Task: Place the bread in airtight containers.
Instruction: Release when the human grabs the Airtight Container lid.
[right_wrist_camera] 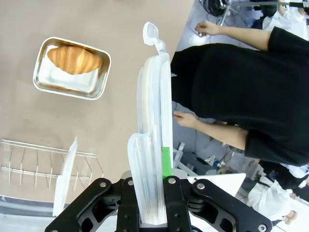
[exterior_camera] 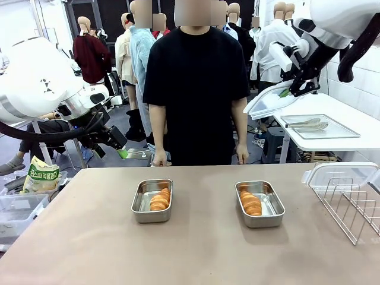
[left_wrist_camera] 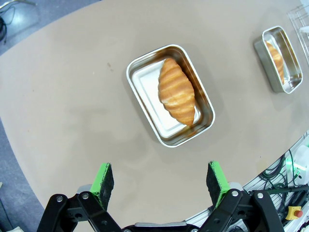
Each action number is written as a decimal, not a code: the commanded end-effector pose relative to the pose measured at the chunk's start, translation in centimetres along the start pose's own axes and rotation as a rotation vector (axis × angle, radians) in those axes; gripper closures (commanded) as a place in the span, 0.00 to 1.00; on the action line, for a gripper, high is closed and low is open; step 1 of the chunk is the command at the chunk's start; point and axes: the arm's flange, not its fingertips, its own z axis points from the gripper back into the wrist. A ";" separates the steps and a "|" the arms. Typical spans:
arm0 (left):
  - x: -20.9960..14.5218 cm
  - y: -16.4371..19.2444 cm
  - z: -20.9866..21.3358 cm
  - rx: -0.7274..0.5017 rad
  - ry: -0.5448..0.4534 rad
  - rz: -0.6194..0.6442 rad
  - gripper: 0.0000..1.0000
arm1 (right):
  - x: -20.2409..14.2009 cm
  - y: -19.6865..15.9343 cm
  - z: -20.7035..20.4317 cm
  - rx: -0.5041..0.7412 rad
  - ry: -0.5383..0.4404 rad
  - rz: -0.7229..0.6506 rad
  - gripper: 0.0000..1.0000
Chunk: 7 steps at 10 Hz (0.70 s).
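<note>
Now, your right fingers (right_wrist_camera: 166,163) are squeezed shut on a clear lid (right_wrist_camera: 153,121) with a white rim. The lid stands on its edge between them, and its little tab points away from the wrist. In the front view you hold it high in the air on the right side, tipped a bit.

Your left fingers (left_wrist_camera: 102,178) are wide apart and hold nothing. They hang in the air over the left side of the table (exterior_camera: 196,249).

Past the left fingers sits the left steel pan (left_wrist_camera: 145,92). It is open on top. One croissant (left_wrist_camera: 176,91) lies inside it, along one long wall, and the rest of the pan floor is bare.

The right steel pan (exterior_camera: 272,205) is on the table too, well apart from the left one. It is also open, and the other croissant (exterior_camera: 251,203) lies inside it, close to its left wall.

Near the right edge of the table there is a wire rack (exterior_camera: 350,205). A second clear lid (right_wrist_camera: 65,174) leans in it.

A person (exterior_camera: 196,89) in a black shirt stands at the far side of the table, arms down, hands near the table edge
</note>
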 end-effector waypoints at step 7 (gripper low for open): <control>0.1 0.0 0.1 0.001 -0.003 0.001 0.00 | -0.1 0.1 -0.2 -0.028 -0.015 0.005 1.00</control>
